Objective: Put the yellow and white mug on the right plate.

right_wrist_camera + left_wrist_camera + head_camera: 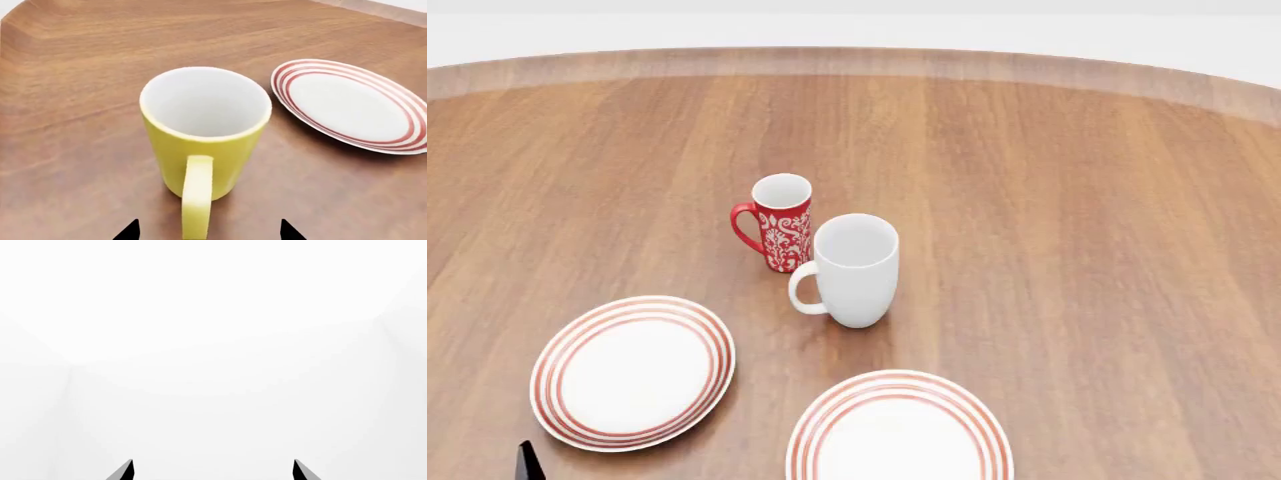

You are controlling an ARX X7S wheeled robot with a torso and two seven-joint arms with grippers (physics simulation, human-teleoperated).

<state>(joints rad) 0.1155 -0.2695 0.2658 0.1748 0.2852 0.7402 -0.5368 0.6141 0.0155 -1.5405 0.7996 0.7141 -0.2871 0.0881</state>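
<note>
The yellow and white mug stands upright on the wooden table in the right wrist view, its yellow loop handle turned toward the camera. My right gripper is open, with its fingertips wide apart on either side of the handle and not touching it. A red-ringed white plate lies beside the mug; I cannot tell which of the two plates it is. In the head view the right plate lies at the near edge. The mug and right gripper are out of that view. My left gripper is open and empty.
A tall all-white mug and a slim red floral mug stand together mid-table behind the plates. The left plate lies at the near left. A dark gripper tip shows at the bottom left. The table's far edge curves.
</note>
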